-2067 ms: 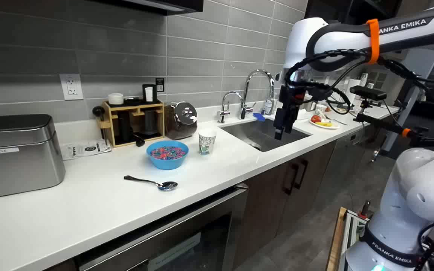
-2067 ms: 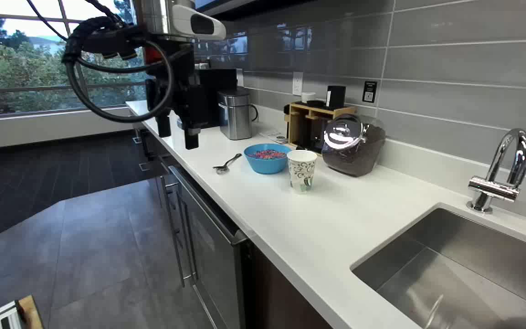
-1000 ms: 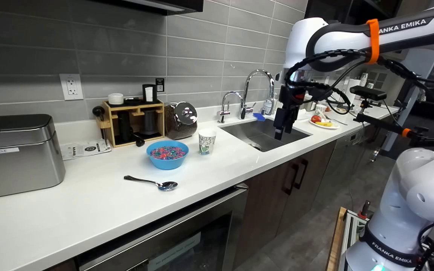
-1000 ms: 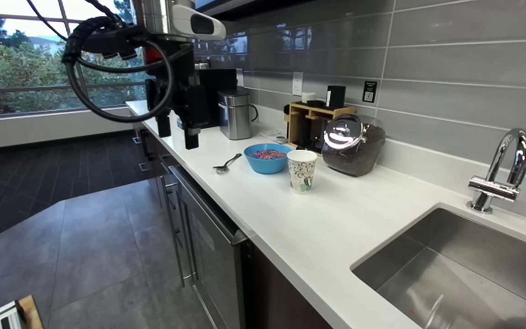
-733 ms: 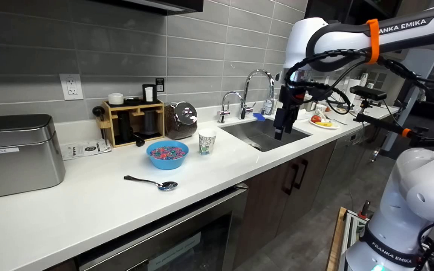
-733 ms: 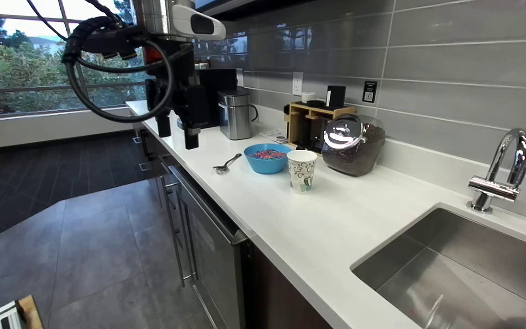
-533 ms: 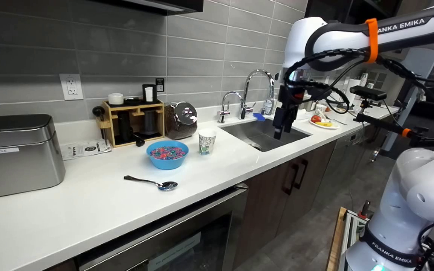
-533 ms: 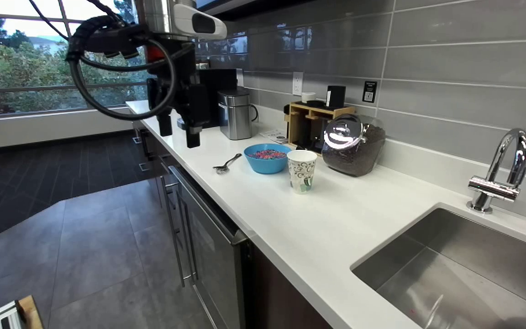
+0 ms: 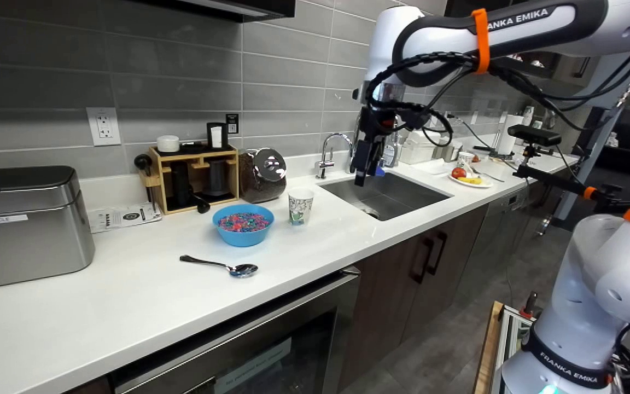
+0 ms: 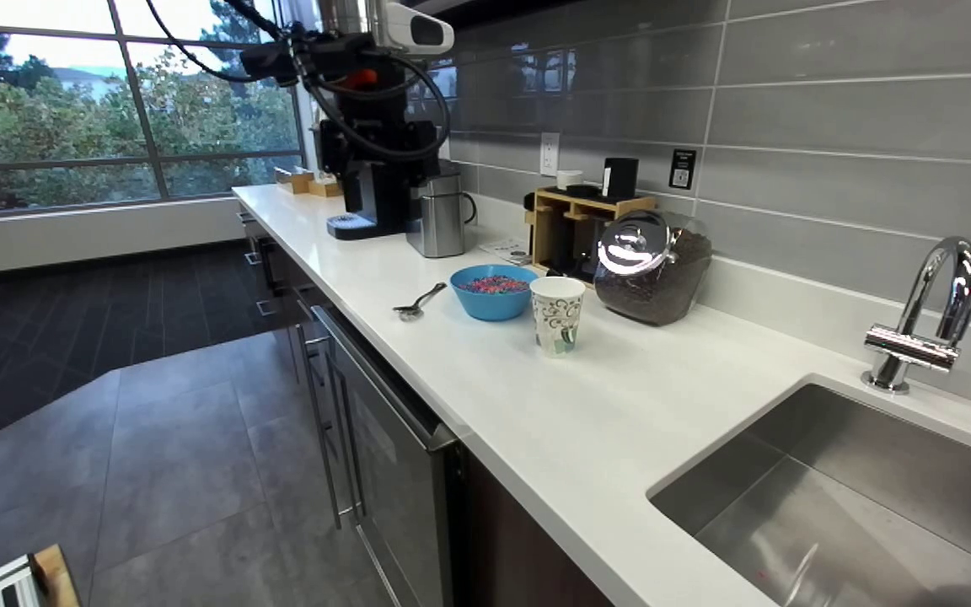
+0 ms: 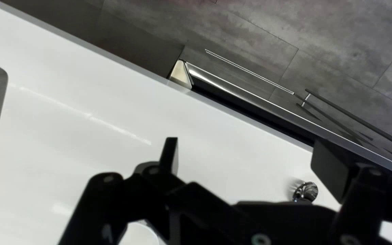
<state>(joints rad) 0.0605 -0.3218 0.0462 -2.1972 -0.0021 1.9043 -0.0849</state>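
In both exterior views we look slantwise along the counter (image 9: 129, 312), sharing the mid-frame cup (image 10: 557, 316); the wrist view faces down.

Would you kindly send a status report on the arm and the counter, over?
End effector open, holding nothing, above the counter. Spoon lying on the counter, untouched. Patterned cup upright beside blue bowl; either could obstruct low moves.

Blue bowl (image 9: 244, 239): round, upright on white counter (image 9: 129, 306), holding pink & blue bits (image 9: 243, 221) to just below rim. Paper cup (image 10: 557, 324): white w/ dark scroll & green print, upright, just beside bowl, small gap btwn. Metal spoon (image 9: 243, 270): shiny, lying flat btwn bowl & counter's front edge, touching neither; handle pointing away fr. cup, scoop end nearer edge.
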